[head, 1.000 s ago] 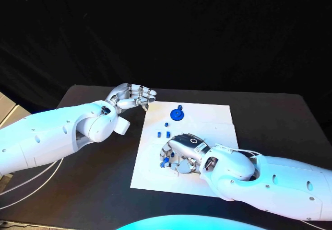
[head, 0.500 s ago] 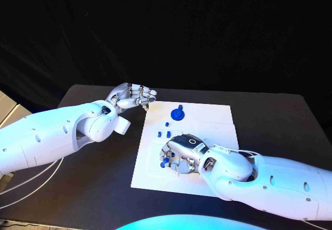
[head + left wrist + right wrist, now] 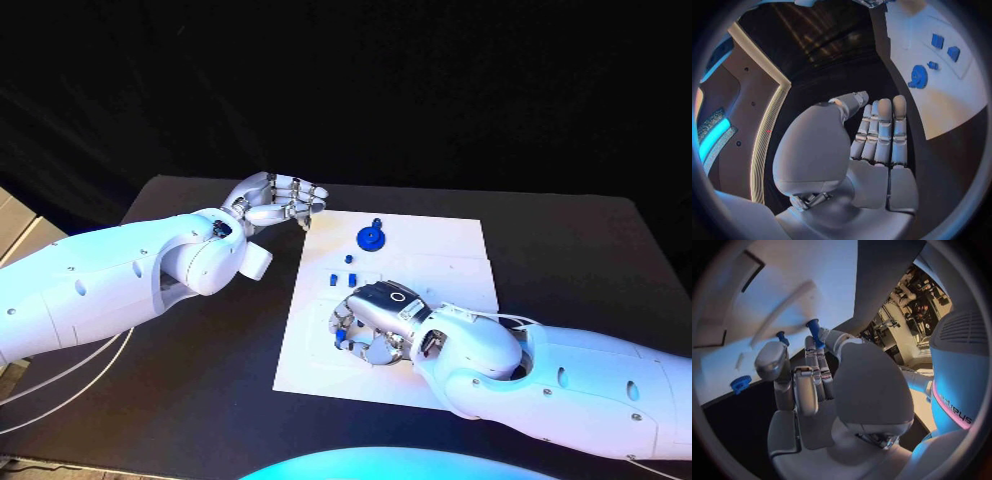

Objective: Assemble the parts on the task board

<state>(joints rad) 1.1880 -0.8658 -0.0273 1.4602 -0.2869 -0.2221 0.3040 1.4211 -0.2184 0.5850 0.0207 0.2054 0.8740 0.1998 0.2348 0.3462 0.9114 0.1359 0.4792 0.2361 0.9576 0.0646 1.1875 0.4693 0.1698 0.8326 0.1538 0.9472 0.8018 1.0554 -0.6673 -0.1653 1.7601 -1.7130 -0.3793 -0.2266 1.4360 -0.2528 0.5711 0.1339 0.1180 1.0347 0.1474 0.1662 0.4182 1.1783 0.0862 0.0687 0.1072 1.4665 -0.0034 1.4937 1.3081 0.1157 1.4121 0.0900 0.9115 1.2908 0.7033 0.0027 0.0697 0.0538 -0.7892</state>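
The right hand point(image 3: 378, 318) lay low over the task board point(image 3: 433, 262), its fingers point(image 3: 814, 356) curled round a small blue peg point(image 3: 813, 330), seemingly to seat it; the left hand point(image 3: 274, 205) waited off the board's corner above the desk point(image 3: 577, 240), fingers loosely bent, holding nothing; a blue round part point(image 3: 371, 238) lay nearby.
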